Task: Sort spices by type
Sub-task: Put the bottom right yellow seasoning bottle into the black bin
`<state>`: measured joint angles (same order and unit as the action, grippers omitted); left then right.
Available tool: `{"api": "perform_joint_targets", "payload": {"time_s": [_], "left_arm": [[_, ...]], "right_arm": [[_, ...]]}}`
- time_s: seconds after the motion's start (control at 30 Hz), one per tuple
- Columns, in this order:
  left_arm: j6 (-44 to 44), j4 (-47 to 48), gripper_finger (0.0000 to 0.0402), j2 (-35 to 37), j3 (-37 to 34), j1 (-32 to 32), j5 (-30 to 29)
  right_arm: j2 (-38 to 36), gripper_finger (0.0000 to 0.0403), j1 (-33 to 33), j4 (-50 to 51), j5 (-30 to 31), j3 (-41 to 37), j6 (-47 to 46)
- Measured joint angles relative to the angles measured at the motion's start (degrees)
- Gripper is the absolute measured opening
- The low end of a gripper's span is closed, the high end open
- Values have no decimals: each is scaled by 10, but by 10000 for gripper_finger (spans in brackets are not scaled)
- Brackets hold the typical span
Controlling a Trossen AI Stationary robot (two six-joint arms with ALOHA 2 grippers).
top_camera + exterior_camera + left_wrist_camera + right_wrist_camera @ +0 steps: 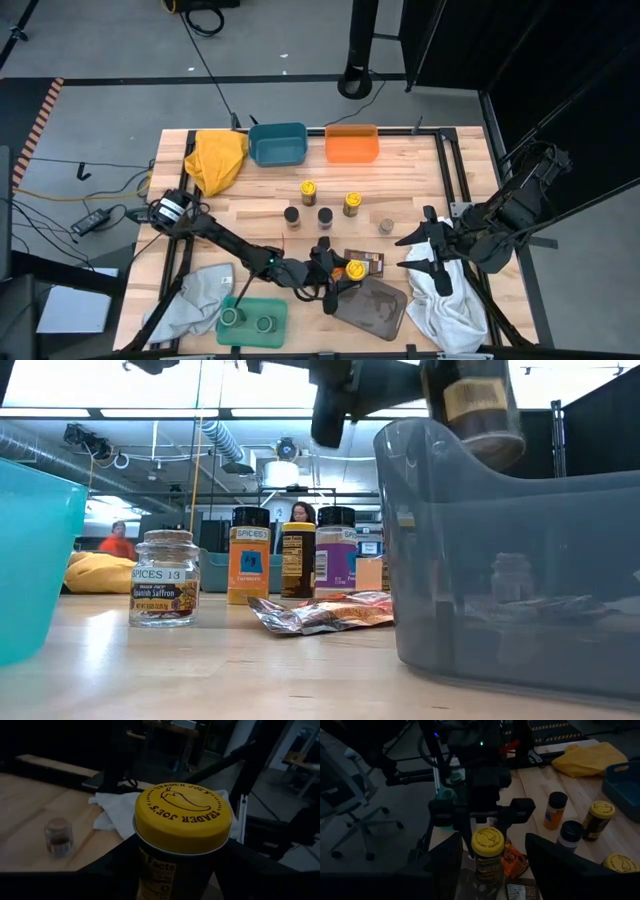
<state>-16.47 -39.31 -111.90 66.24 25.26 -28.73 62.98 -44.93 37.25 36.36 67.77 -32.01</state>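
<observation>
My left gripper [340, 272] is shut on a spice jar with a yellow lid [182, 817], over the far left corner of a grey tray [372, 306]. The low view shows this jar's bottom at the rim of the tray's wall [500, 570]. Other spice jars [325, 216] stand upright mid-table, and a small clear jar [386, 227] stands to their right. A brown packet [366, 262] lies flat by the tray. Two green-lidded jars [248, 319] stand in a green tray. My right gripper [408, 252] hangs open above a white cloth [448, 300]. My left gripper pinches the jar's body just below the yellow lid [150, 865] between its two fingers, one on each side. The fingers [112, 865] come roughly level from the table's left. The jar stands nearly upright, lid up, lifted clear of table and tray.
A blue bin [277, 143] and an orange bin [352, 143] stand at the far edge, with a yellow cloth [215, 158] to their left. A grey cloth [195, 295] lies near left. People show in the room beyond the table [118, 538].
</observation>
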Motion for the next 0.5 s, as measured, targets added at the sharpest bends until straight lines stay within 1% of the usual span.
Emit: {"api": "perform_joint_targets", "payload": {"time_s": [0.07, 0.13, 0.23, 0.4, 0.5], "left_arm": [[3, 5, 216, 1, 7, 0, 0], [-16, 14, 216, -2, 8, 0, 0], [-23, 13, 216, -24, 6, 0, 1], [-48, -19, 216, -63, 6, 0, -2], [-48, -16, 216, -78, 6, 0, -10]], "right_arm": [[0, 224, 0, 2, 0, 0, 0], [0, 224, 0, 2, 0, 0, 0], [0, 224, 0, 2, 0, 0, 0], [0, 224, 0, 8, 0, 0, 0], [0, 224, 0, 15, 0, 0, 0]]}}
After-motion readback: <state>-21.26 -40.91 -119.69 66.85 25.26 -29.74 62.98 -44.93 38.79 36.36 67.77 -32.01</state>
